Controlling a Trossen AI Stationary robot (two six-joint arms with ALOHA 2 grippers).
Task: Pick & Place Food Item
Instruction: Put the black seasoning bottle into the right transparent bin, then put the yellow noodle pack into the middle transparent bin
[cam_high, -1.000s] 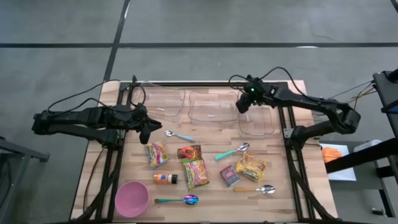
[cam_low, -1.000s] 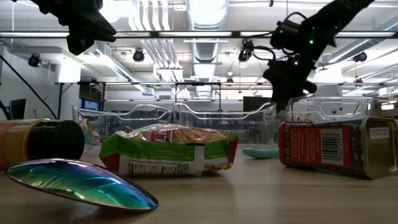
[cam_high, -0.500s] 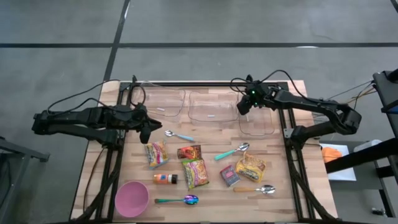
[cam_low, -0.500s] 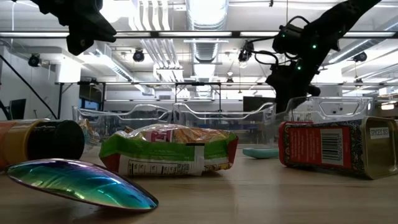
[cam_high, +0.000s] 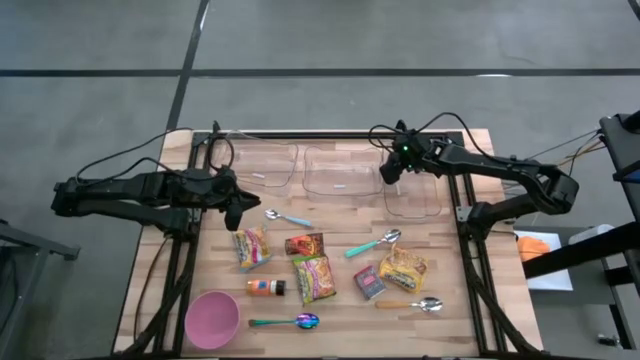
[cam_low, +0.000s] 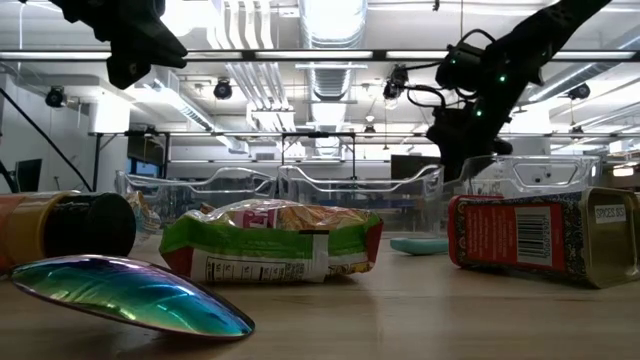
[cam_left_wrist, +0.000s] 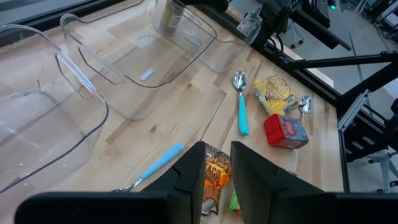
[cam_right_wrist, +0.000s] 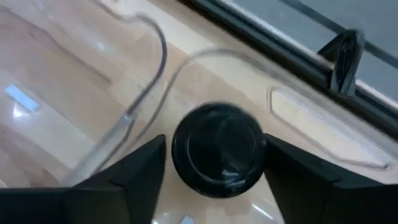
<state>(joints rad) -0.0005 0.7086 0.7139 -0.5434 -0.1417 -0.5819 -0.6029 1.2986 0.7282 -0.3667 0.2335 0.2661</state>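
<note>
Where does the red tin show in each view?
High view: red tin, lower right of centre.
Low view: the tin at the right, lying flat.
Left wrist view: right of centre.
Right wrist view: not in it.
Shared landmark: teal-handled spoon nearby.

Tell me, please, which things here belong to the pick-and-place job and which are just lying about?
In the job: right gripper, the black-capped bottle at it, the right clear container beneath.

Lying about: pink bowl, green noodle packet, red tin, orange spice jar, iridescent spoon. The left gripper waits, empty.
</note>
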